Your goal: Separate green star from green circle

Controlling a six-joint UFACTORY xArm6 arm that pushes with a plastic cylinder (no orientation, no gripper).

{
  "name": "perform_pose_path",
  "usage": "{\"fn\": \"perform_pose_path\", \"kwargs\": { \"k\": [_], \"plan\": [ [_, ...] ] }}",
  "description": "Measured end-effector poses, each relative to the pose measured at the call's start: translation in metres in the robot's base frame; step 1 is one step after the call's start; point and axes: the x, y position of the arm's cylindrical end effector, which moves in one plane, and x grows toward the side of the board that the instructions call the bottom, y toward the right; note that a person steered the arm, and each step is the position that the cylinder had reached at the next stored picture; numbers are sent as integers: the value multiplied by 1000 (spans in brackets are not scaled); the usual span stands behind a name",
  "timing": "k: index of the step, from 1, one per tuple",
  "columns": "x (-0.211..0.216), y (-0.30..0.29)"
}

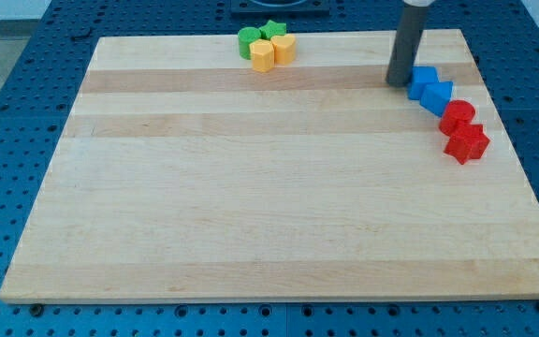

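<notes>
The green star (272, 29) lies at the view's top edge of the wooden board (251, 206), touching the green circle (249, 41) on its left. Two yellow blocks (264, 55) (284, 48) press against them from below, so all of them form one tight cluster. My tip (400, 82) rests on the board far to the right of that cluster, just left of a blue block (423, 80). The dark rod (407, 42) rises from it out of the view's top.
A second blue block (437, 96), a red cylinder (457, 117) and a red star (467, 142) run in a chain down the right side of the board. Blue perforated table (7, 112) surrounds the board.
</notes>
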Motion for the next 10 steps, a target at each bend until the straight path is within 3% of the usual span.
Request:
{"fn": "perform_pose_path", "kwargs": {
  "k": [1, 2, 3, 5, 6, 9, 10],
  "plan": [
    [0, 19],
    [0, -1],
    [6, -69],
    [15, -263],
    [-12, -298],
    [-108, -300],
    [-117, -300]
  ]
}}
